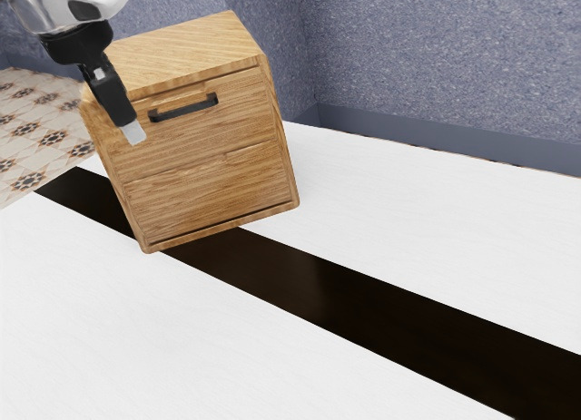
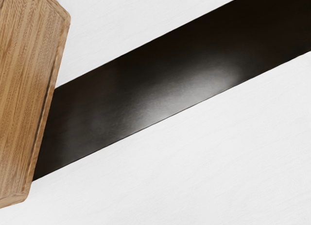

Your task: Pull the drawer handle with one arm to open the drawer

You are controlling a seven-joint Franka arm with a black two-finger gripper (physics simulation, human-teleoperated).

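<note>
The fingers hang slanted before the wooden cabinet, near its front edge at the exterior view's left. The black drawer handle on the top drawer lies just beside them, toward the right and apart from them. Only one finger outline reads clearly, so I cannot tell whether they are spread or pressed together. The arm above is cut off.

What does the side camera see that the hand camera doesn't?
Side camera's extras: the black gripper, the drawer handle just to its right in that view, the blue wall and the tiled floor. Hand camera's extra: a shiny glare on the black stripe, seen close up. Both share the wooden cabinet, the white table and that black stripe.
</note>
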